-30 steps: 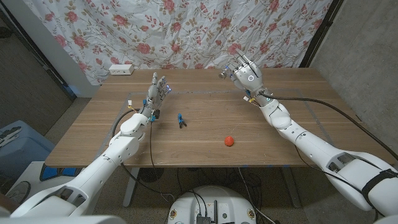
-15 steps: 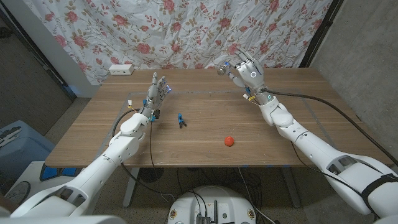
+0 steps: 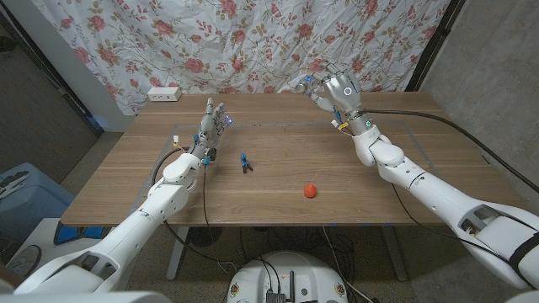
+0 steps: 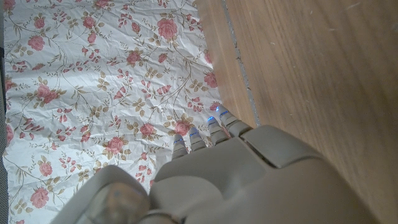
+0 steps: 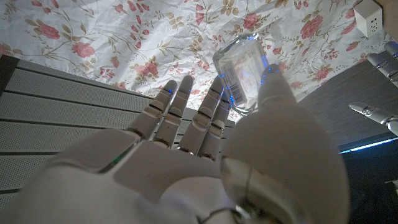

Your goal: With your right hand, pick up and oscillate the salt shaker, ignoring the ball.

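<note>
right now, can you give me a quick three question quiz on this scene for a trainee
1. True or false: the right hand holds the clear glass salt shaker raised above the wooden table.
2. Which object lies nearest the table's front edge?
A. the small red ball
B. the small blue clip
C. the white power strip
3. Fill in: the left hand holds ____.

Key: 1 true; 2 A; 3 nothing, its fingers point forward and it grips no object.
</note>
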Robot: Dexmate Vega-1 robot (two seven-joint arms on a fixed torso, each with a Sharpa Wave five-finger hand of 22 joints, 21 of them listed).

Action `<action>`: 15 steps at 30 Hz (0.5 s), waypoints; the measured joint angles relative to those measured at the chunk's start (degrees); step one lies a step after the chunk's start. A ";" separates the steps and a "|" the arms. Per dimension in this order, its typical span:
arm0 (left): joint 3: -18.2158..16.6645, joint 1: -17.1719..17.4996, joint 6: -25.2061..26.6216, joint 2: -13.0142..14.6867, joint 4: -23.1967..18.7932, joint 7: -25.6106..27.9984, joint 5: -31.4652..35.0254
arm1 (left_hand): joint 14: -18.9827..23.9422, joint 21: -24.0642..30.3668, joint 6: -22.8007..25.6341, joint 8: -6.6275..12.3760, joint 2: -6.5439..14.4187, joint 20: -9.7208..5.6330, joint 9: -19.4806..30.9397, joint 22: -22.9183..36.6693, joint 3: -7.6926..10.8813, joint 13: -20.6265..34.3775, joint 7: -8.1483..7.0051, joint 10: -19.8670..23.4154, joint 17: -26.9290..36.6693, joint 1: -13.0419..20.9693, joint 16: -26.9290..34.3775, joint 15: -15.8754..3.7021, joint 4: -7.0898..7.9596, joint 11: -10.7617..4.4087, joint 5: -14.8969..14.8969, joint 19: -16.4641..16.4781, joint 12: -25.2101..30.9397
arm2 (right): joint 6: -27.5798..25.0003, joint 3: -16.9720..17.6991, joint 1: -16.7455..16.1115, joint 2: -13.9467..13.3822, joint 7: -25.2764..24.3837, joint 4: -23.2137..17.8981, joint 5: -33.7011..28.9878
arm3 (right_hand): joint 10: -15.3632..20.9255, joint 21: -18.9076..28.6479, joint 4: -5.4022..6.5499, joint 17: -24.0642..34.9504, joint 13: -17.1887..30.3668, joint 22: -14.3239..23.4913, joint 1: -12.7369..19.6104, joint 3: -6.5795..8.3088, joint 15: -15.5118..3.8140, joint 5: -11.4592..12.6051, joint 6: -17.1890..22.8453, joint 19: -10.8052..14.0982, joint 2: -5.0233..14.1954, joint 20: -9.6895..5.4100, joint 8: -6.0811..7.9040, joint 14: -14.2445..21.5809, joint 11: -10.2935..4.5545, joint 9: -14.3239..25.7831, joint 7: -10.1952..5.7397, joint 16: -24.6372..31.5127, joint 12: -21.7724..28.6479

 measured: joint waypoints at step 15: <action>0.00 -0.04 0.00 -0.01 0.03 -0.03 0.01 | 0.00 0.00 0.00 0.00 0.00 0.00 0.00 0.00 0.00 0.00 0.00 0.00 0.00 0.00 0.00 0.00 0.00 0.00 0.00 0.00 0.00 | 1.64 -2.71 0.55 -5.47 9.55 -6.23 11.03 | -0.52 0.00 0.71 0.01 -0.27 0.00 -0.04 -0.71 0.00 -0.01 -0.22 0.00 -0.03 0.00 0.00 0.00 0.10 0.00 -0.22 -0.91 -0.29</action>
